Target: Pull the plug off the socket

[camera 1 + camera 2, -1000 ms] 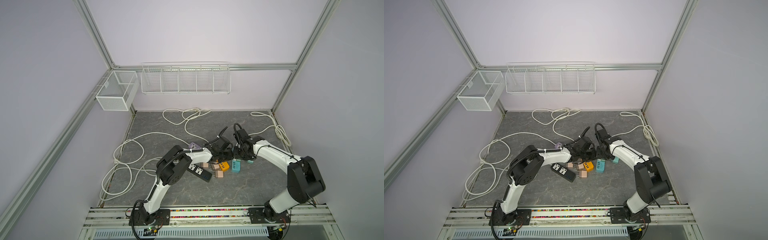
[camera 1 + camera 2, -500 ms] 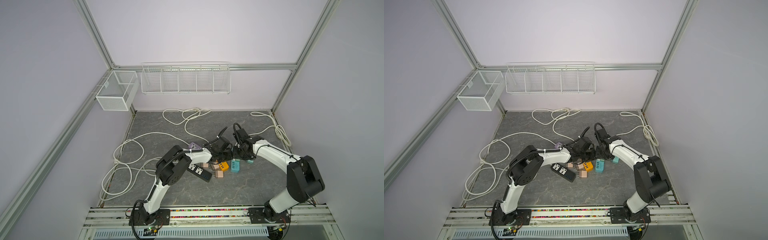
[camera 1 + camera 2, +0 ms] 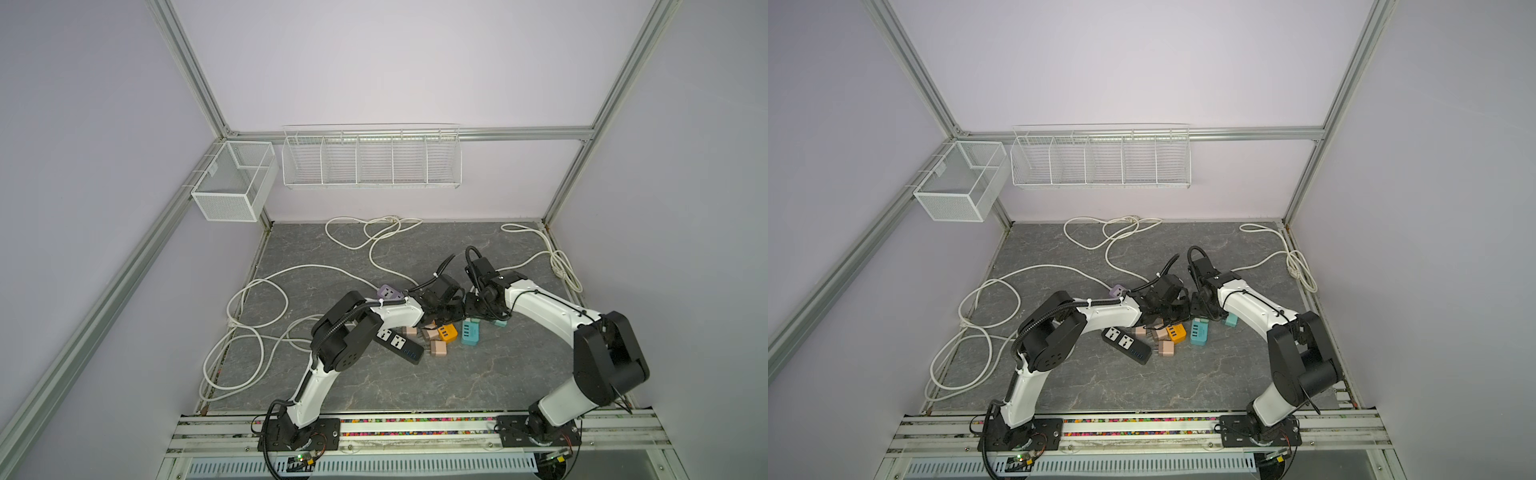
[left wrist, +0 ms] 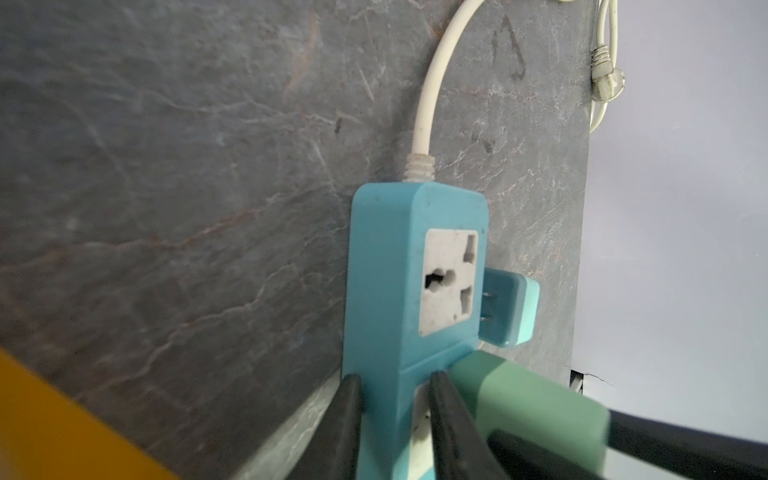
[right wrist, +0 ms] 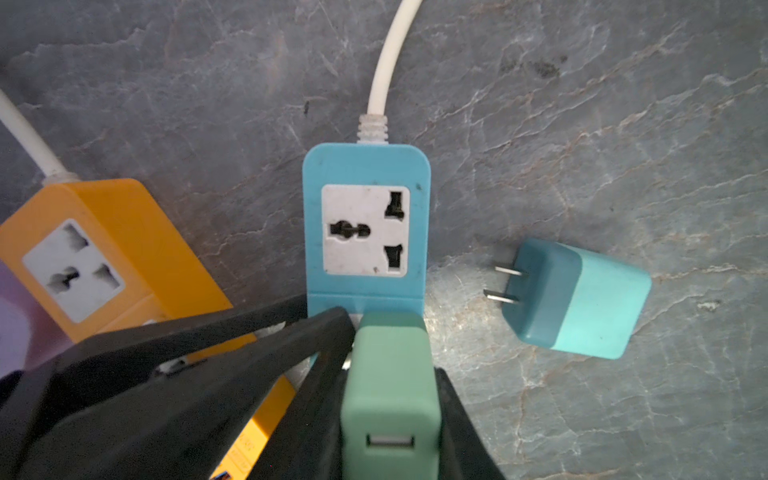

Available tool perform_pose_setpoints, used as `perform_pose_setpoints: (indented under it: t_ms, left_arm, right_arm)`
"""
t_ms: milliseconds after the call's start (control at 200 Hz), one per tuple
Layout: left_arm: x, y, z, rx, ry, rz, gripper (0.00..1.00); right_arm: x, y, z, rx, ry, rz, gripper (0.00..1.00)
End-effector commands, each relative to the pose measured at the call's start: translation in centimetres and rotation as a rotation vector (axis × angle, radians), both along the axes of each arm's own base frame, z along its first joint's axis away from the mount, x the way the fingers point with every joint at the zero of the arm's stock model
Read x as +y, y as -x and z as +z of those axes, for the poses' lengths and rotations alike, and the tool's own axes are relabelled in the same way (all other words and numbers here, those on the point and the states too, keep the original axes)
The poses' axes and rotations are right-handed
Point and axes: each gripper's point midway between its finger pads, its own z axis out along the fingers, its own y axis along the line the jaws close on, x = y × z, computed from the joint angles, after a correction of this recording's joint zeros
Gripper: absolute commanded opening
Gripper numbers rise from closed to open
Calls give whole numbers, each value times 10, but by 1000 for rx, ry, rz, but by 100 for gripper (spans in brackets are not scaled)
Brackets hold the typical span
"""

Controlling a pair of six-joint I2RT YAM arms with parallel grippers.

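Status: grasp done, pull not done. On the plug side, right pincer is closed tight on the green plug, a finger on each flank. On the socket side, left pincer is nearly closed. It clamps the left edge of the blue strip just beside the plug, so the strip is braced.

Plug sits in the strip's second socket, the one away from the cable end. That is mid-worktop, a bit right of centre, between the two arms. Its body butts against the strip face and no prongs show in either wrist view, so I judge it fully or almost fully seated. The other socket on the strip is empty.

Teal plug lies loose just right of the strip, prongs bare, not in play. Orange strip lies just left, under the left pincer's fingers; contact can't be told.

Left to do: draw the plug straight off the face while the left side holds the strip, then check the prongs are clear. Risk: strip lifts with the plug if the edge clamp slips.
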Motion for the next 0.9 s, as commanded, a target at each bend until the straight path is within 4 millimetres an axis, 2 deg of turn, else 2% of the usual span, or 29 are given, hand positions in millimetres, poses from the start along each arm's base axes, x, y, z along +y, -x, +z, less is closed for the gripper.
perform_pose_setpoints:
  t_ms: [0, 95, 250, 335, 420, 515, 640, 800, 895]
  left_arm:
    - [40, 39, -67, 147, -217, -21, 29]
    - [42, 44, -76, 175, -223, -24, 28]
    - [63, 49, -91, 171, -287, 2, 26]
    - [68, 53, -98, 184, -303, -3, 25]
    - [68, 56, -103, 197, -293, 0, 23]
    - [71, 55, -103, 190, -308, 8, 23]
    - [75, 54, -103, 182, -325, 8, 23]
    - [67, 50, -97, 173, -304, 0, 23]
    - [59, 45, -85, 148, -289, -8, 23]
  right_arm:
    - [13, -13, 18, -75, -45, -1, 9]
    - [13, -13, 14, -66, -28, 10, 7]
    - [-1, -12, 20, -87, 16, -2, 7]
    - [3, -11, 21, -98, -15, -3, 7]
    - [14, -13, 16, -90, -63, 6, 6]
    - [15, -13, 15, -72, -43, 9, 7]
    - [-5, -12, 24, -92, 37, -5, 7]
    - [-16, -7, 42, -123, 14, -18, 6]
    - [-20, -2, 49, -131, -40, -20, 7]
